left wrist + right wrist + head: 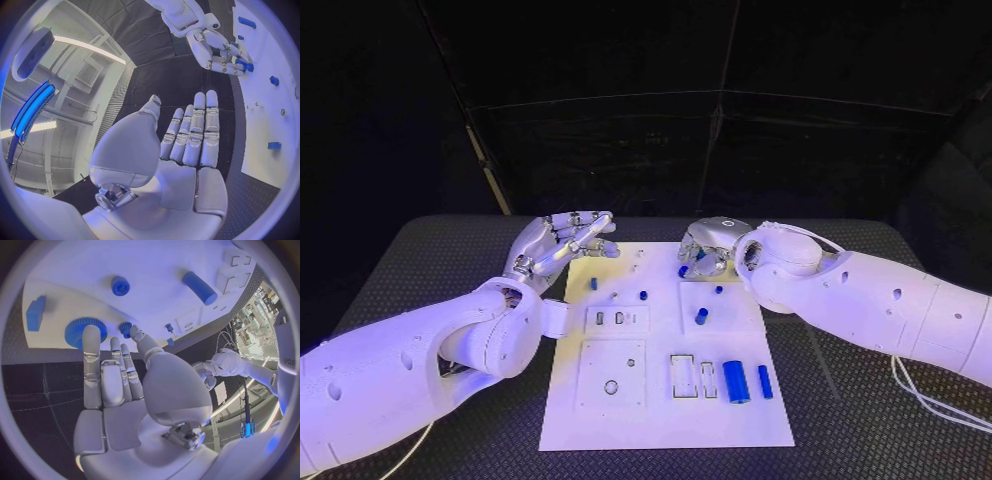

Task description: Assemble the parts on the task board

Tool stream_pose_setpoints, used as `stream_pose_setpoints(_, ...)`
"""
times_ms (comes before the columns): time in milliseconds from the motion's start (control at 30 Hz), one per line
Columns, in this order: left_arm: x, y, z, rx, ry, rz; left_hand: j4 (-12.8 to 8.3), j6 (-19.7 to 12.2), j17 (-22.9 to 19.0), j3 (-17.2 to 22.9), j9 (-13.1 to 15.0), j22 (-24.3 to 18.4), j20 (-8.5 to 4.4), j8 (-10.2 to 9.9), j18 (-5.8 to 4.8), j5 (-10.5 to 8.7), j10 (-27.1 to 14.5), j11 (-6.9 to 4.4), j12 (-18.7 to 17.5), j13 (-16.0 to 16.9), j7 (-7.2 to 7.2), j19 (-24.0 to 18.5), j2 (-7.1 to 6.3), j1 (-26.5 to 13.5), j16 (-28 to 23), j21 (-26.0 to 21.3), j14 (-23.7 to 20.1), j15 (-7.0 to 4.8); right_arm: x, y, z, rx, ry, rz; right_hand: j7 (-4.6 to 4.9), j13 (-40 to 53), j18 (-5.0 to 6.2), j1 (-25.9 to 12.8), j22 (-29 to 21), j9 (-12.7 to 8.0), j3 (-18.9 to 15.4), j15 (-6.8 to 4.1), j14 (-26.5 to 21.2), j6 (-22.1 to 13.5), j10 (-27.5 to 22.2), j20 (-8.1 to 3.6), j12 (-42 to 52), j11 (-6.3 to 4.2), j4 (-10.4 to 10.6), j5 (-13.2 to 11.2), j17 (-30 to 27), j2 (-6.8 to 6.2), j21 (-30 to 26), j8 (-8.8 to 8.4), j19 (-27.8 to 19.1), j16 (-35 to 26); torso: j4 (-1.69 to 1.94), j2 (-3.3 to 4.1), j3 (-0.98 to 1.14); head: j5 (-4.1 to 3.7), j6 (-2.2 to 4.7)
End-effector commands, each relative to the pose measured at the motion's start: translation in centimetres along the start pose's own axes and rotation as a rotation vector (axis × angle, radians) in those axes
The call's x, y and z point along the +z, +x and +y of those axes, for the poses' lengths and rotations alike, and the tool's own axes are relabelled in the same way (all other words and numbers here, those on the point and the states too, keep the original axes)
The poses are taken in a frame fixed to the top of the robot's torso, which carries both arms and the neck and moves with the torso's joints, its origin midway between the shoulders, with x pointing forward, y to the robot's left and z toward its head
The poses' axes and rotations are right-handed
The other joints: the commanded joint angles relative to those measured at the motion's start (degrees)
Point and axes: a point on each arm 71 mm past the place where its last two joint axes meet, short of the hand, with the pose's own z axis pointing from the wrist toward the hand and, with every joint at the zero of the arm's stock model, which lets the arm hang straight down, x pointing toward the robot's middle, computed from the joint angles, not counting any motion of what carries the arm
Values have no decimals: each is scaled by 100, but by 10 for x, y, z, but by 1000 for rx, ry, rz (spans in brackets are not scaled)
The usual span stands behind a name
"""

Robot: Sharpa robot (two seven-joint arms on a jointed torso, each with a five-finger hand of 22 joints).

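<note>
The white task board (668, 400) lies flat in the middle of the dark, textured surface (444, 260). The task is judged to be at an early stage: two blue cylinders (736, 382) are seen lying loose near the board's right near side, and several small blue pegs (701, 316) stand in its middle. Rectangular recesses (682, 376) appear unfilled. The right robot hand (708, 247) is lowered over the far right part of the board, fingertips close to a toothed blue gear (80, 330); whether anything is pinched cannot be told. The left robot hand (560, 245) is held open beside the board's far left edge, with nothing in it. The parts look like smooth, hard plastic.
</note>
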Motion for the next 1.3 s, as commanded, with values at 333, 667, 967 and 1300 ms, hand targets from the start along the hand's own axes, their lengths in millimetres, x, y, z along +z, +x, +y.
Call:
stream_pose_setpoints(333,0,2,-1,-8,-1,26,4,46,18,-61,-21,-17,0,-61,16,23,31,5,-52,-11,121,25,25,14,-55,8,32,20,5,3,1,-25,0,42,78,-23,-71,117,166,10,219,54,283,88,7,24,-1,27,-7,-118,106,80,180,12,-16,108,1,49,1,23,-37)
stream_pose_setpoints(667,0,2,-2,-7,0,25,4,52,25,-72,-27,-23,1,-72,15,23,35,8,-68,-11,126,24,33,11,-72,-1,27,24,6,3,3,-23,-16,37,58,-23,-93,172,478,39,683,28,303,512,269,22,59,-13,30,-366,294,305,471,129,1,263,4,57,0,39,-85)
stream_pose_setpoints(967,-1,0,-1,-5,-3,23,5,54,26,-73,-27,-24,1,-73,15,23,37,9,-70,-11,127,24,37,10,-74,-2,29,23,1,-6,8,3,-55,-66,11,-3,-112,170,653,46,985,-18,315,753,476,-24,79,-79,99,-565,396,351,640,174,8,347,2,64,-4,32,-69)
stream_pose_setpoints(1300,-1,-2,-1,-3,-9,21,1,54,33,-78,-32,-27,1,-83,15,23,38,13,-83,-11,135,28,47,14,-80,-6,36,24,-1,-14,17,50,-51,-147,-21,11,-115,22,704,43,1077,-34,316,837,564,-34,66,-104,265,-668,434,264,702,166,-13,383,16,75,-13,36,17)
